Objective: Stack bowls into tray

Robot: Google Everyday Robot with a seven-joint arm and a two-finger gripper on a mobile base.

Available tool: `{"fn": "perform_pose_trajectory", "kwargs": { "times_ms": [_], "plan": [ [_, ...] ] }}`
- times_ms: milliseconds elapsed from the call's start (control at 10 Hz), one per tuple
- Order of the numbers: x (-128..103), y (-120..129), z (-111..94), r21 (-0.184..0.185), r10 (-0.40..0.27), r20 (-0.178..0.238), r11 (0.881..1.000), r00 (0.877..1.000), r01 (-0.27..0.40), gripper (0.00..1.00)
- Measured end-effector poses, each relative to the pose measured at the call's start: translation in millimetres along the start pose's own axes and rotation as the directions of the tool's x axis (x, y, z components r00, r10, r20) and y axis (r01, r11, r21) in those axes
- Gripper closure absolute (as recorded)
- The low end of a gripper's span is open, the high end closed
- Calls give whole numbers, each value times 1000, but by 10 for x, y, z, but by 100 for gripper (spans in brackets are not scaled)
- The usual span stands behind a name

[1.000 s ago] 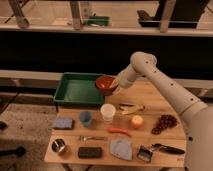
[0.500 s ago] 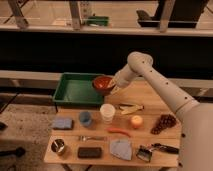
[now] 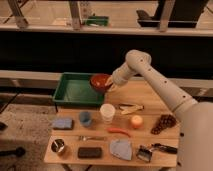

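Note:
The red-orange bowl [image 3: 99, 81] hangs over the right rim of the green tray [image 3: 70, 91], which sits at the table's back left. My gripper [image 3: 108, 84] is at the bowl's right edge, shut on its rim, with the arm reaching in from the right. The bowl is tilted slightly and held above the tray's right side. The dark purple bowl does not show.
On the wooden table in front of the tray stand a white paper cup [image 3: 107, 113] and a small blue cup [image 3: 85, 118]. An orange [image 3: 136, 121], grapes [image 3: 164, 122], a blue sponge [image 3: 62, 123], a metal cup [image 3: 58, 146] and a blue cloth [image 3: 121, 148] lie nearer the front.
My gripper has carried the red-orange bowl a little to the left, from beside the tray's right edge to over its right rim.

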State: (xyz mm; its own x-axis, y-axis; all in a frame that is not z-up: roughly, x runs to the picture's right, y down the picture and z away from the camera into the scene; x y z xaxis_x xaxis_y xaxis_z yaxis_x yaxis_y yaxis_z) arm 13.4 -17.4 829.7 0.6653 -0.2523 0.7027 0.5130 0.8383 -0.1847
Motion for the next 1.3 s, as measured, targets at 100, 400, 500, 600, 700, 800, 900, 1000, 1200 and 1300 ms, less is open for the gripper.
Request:
{"fn": "perform_pose_trajectory", "kwargs": {
  "times_ms": [100, 400, 500, 600, 700, 800, 900, 1000, 1200, 1300],
  "plan": [
    [-86, -87, 41, 2, -17, 19, 1000, 1000, 17, 100],
    [-319, -264, 217, 0, -70, 123, 998, 990, 71, 100],
    [-388, -301, 260, -1, -89, 153, 996, 984, 90, 100],
    [-439, -322, 302, -1, -108, 180, 994, 978, 110, 100],
    [-464, -331, 340, 2, -127, 206, 992, 970, 129, 100],
    [-464, -336, 366, 8, -146, 218, 989, 965, 148, 100],
    [-476, -366, 430, 18, -185, 232, 982, 955, 186, 100],
    [-485, -393, 479, 24, -211, 235, 977, 949, 211, 100],
    [-449, -447, 594, 34, -265, 229, 964, 937, 264, 100],
    [-434, -487, 657, 37, -288, 224, 957, 931, 287, 100]
  ]
}}
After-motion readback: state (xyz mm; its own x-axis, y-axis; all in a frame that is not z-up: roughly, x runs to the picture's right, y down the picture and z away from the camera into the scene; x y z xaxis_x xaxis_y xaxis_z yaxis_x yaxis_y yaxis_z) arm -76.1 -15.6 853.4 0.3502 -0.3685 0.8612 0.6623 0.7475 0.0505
